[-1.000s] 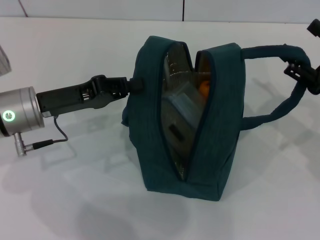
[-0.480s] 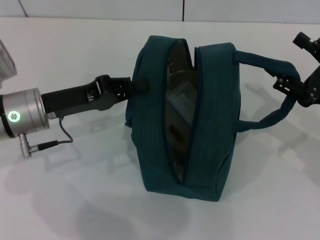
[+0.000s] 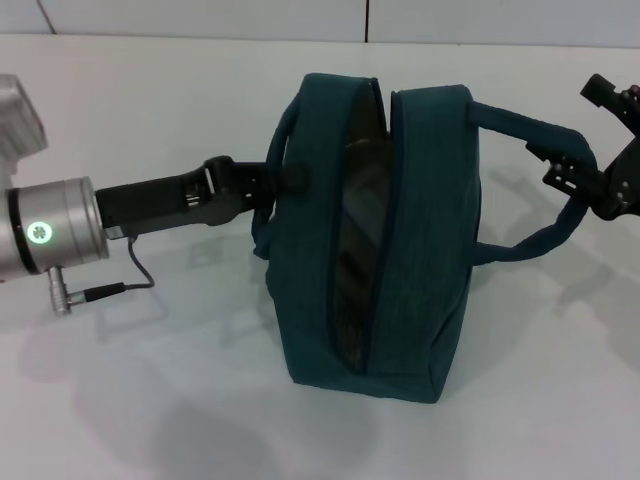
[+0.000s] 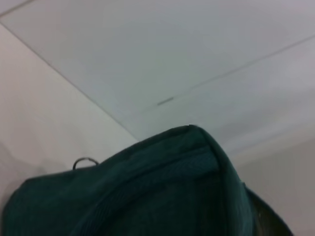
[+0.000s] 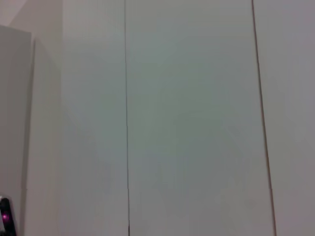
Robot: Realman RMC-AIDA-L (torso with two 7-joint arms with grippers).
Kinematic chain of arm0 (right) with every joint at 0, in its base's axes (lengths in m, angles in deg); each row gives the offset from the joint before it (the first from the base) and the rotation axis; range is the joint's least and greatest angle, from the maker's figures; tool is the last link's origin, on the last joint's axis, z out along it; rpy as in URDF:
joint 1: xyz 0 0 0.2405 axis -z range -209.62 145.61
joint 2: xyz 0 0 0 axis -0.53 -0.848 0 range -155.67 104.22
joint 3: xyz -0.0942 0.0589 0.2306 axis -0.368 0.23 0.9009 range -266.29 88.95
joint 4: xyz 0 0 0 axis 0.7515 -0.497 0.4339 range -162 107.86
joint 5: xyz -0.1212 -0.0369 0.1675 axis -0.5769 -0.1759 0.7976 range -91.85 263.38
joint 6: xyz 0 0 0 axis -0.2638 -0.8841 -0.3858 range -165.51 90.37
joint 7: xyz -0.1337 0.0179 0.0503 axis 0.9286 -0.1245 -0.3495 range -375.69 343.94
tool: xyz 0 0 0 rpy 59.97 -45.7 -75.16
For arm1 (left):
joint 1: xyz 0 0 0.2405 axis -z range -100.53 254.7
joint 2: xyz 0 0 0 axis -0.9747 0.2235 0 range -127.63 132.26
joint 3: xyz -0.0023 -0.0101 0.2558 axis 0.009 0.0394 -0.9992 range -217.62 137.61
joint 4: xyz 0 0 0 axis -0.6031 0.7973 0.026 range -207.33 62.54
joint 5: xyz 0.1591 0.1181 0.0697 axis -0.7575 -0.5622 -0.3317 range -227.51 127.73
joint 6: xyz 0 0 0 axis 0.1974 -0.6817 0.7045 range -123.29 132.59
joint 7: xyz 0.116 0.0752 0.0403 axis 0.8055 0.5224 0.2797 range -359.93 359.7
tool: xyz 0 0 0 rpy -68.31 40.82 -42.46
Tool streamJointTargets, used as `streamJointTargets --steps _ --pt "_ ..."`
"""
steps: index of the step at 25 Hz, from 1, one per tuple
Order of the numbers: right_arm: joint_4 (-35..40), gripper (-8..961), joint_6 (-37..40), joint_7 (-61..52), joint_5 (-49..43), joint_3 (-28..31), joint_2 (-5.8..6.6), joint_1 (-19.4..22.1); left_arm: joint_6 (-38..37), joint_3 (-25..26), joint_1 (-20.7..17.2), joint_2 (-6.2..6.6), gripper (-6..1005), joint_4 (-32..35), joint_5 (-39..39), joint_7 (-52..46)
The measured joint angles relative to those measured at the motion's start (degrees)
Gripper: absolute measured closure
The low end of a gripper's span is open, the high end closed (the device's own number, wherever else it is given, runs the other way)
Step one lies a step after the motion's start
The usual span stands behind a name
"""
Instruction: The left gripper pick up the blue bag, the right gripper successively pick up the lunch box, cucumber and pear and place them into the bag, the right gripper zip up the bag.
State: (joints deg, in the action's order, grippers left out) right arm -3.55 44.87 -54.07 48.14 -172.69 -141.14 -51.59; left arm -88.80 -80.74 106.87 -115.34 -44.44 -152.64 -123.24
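The blue bag (image 3: 400,250) stands upright in the middle of the white table, its top opening narrowed to a dark slit. My left gripper (image 3: 278,183) reaches in from the left and is shut against the bag's left side. In the left wrist view the bag (image 4: 147,196) fills the lower part, with a small metal ring (image 4: 84,161) on it. At the right edge my right gripper (image 3: 572,170) is open at the bag's right handle (image 3: 535,135), which is stretched out above the table. The lunch box, cucumber and pear are hidden.
The white table (image 3: 150,400) spreads around the bag on all sides. A grey cable (image 3: 135,275) hangs from the left wrist. The right wrist view holds only pale panels and a small black part with a pink light (image 5: 4,219).
The bag's opening has narrowed, hiding the orange fruit and clear box seen inside earlier. My left gripper shifted right. My right gripper moved down and left with the handle.
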Motion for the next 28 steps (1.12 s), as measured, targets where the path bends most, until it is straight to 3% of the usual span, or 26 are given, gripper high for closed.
streamJointTargets --steps 7,12,17,22,28 --pt "0.01 68 6.01 -9.44 -2.94 0.11 0.71 0.03 -0.31 -1.48 0.76 0.8 928 0.58 -1.06 0.3" --pt "0.1 68 10.94 -18.27 -3.61 0.19 3.19 -1.3 -0.34 -2.36 1.64 2.13 928 1.12 -1.18 0.61" --pt "0.61 68 14.2 -19.38 -3.45 1.61 3.37 -1.93 -0.41 -5.08 2.34 3.13 929 4.14 -1.63 0.83" --pt "1.57 68 8.79 -16.64 -3.62 7.48 3.01 -4.35 -0.42 -12.26 5.61 5.48 929 5.69 -1.74 0.83" --pt "1.83 69 -3.89 -8.4 -3.65 7.91 2.23 -10.0 -0.43 -16.64 9.45 7.0 929 6.76 -2.89 0.9"
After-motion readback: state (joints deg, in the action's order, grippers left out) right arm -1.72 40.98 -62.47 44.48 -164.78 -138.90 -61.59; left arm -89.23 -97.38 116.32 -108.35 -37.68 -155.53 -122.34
